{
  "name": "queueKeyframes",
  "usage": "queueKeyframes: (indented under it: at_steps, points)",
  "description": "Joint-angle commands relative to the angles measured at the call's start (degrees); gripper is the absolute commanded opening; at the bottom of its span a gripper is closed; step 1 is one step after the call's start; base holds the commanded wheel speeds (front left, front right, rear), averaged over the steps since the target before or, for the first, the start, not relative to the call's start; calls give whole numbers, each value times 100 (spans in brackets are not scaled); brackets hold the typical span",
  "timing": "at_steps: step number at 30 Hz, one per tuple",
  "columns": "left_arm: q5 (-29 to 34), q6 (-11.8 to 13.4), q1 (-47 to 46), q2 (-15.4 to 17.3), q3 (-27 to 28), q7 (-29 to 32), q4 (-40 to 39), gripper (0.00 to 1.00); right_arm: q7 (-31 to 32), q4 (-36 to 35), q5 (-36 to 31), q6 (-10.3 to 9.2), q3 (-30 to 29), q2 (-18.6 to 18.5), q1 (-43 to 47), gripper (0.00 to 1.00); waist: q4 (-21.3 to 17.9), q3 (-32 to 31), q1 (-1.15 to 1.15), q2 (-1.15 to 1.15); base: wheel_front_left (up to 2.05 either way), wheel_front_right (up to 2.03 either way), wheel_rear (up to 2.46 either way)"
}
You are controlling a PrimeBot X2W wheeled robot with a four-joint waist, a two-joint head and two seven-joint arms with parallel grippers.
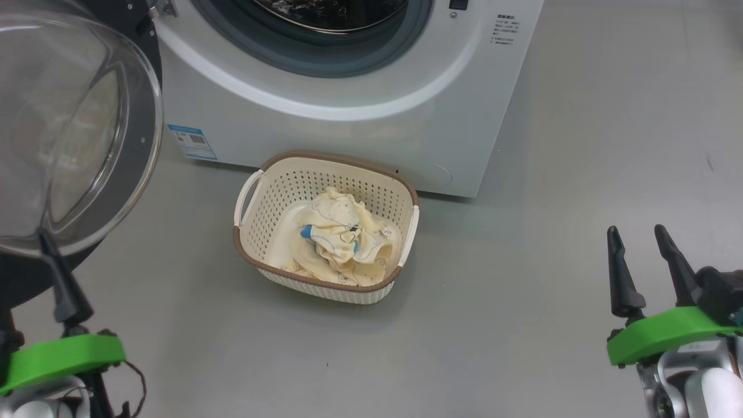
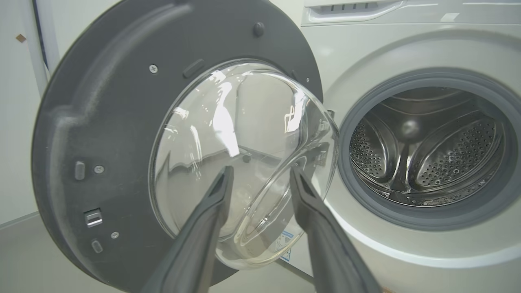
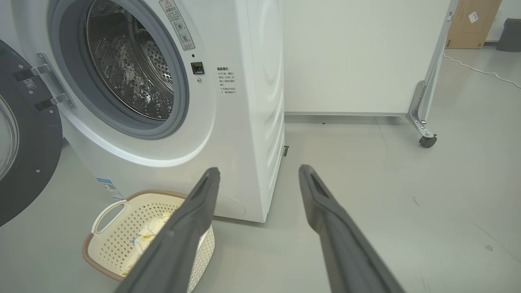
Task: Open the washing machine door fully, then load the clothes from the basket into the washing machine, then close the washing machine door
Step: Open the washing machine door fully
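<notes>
Looking down in the head view: cream perforated plastic basket with brown rim (image 1: pixel 302 180) sits on grey floor (image 1: pixel 522 325), just before the white front-loading washing machine (image 1: pixel 325 133). Cream-yellow clothes with blue patches (image 1: pixel 339 238) are heaped inside it. Right gripper (image 1: pixel 634 230) lower right, fingers apart, empty.

Left wrist view: left gripper (image 2: pixel 261 171) fingers parted, holding nothing, before the round black-framed, glass-bowled washing machine door (image 2: pixel 101 122), which stands wide open beside the steel drum (image 2: pixel 427 150).

Right wrist view: basket lower left, clothes in it.

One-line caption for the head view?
Door open, clothes in the basket before the washer, right pincer open and empty at lower right.
</notes>
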Motion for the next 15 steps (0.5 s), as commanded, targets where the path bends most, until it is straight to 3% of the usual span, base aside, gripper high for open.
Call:
queueKeyframes:
  at_steps: [1,8,15]
  points:
    - [67,-23,-77,94,86,-22,-239,100,-18,-229,-37,1,121,-72,-94,100,-32,-11,0,0,0,0,0]
    - [188,-61,3,-112,-716,75,-297,100,-30,-228,-49,1,211,-72,-82,100,-258,-58,0,0,0,0,0]
    - [236,-78,-58,-151,-1107,128,-133,100,-3,-346,-202,1,198,-72,-87,100,-562,-65,0,0,0,0,0]
